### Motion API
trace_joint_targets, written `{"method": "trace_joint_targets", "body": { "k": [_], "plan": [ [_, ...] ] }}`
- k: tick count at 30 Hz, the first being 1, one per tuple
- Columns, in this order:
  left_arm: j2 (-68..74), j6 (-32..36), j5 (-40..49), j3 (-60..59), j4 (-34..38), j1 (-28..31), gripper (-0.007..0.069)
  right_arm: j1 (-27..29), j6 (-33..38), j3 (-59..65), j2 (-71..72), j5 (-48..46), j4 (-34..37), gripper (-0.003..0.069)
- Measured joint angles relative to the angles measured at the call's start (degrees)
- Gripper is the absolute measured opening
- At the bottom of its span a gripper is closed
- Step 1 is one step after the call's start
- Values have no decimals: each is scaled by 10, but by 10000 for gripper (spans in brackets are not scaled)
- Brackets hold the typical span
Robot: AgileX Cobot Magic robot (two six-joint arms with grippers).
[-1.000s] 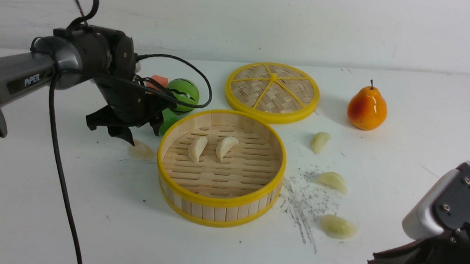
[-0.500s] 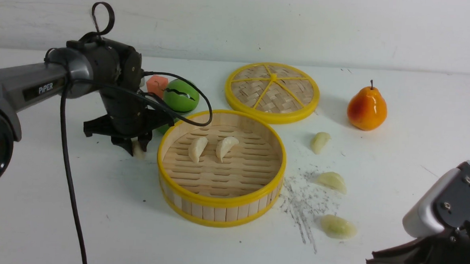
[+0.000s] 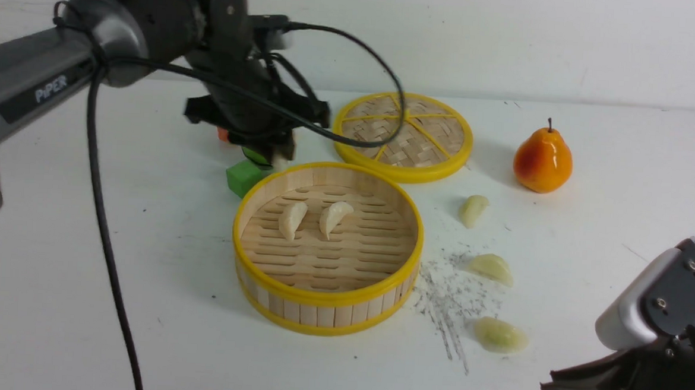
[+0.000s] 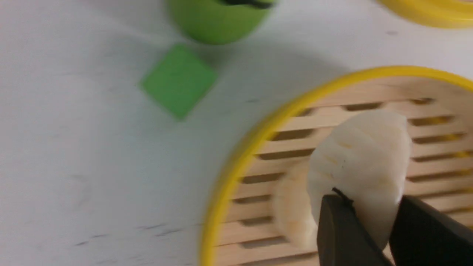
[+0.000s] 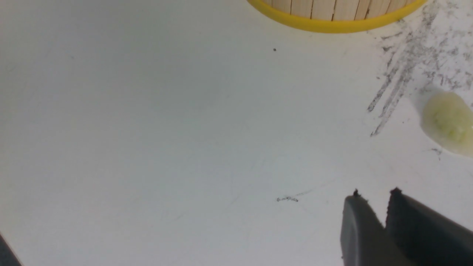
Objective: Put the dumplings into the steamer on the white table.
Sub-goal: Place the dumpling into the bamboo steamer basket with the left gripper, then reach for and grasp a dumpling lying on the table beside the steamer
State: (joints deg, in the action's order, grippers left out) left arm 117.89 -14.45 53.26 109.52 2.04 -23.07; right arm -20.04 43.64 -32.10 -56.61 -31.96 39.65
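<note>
Dumpling (image 4: 360,155) pinched in left tool (image 4: 371,202), above steamer (image 4: 236,167) slats

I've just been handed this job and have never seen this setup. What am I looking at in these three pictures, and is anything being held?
It is a robot with two arms, each ending in a pair of fingers. The wide picture looks forward from between the arms. The other two come from a camera on each wrist.

On the white table stands a bamboo steamer with two dumplings inside. Its lid lies behind it. There is also a pear and three more dumplings to the steamer's right, and a green block behind it on the left.

The left fingers grip a white dumpling above the steamer's far left edge. The right fingers hold nothing and sit close together over bare table.
</note>
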Motion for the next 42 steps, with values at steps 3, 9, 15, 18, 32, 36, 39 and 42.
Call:
{"method": "trace_joint_targets", "body": {
  "k": [3, 9, 15, 18, 32, 36, 39, 42],
  "plan": [
    [22, 5, -21, 0, 10, -39, 171, 0, 0, 0, 0, 0, 0, 115],
    [88, 6, -73, 0, 9, -74, 171, 0, 0, 0, 0, 1, 0, 117],
    [103, 6, -102, 0, 8, -76, 181, 0, 0, 0, 0, 1, 0, 117],
    [103, 6, -105, 0, 7, -76, 230, 0, 0, 0, 0, 1, 0, 117],
    [-20, 55, 59, 42, 2, -76, 184, 0, -95, -46, -30, -57, -45, 251],
    [-161, 92, 130, 46, 1, -76, 12, 0, -150, -146, -115, -114, -106, 392],
    [-247, 104, 158, 14, 1, -76, -14, 0, -157, -208, -184, -146, -138, 450],
    [-340, 109, 161, -66, 1, -76, -14, 0, -157, -263, -259, -159, -186, 475]
  ]
}}
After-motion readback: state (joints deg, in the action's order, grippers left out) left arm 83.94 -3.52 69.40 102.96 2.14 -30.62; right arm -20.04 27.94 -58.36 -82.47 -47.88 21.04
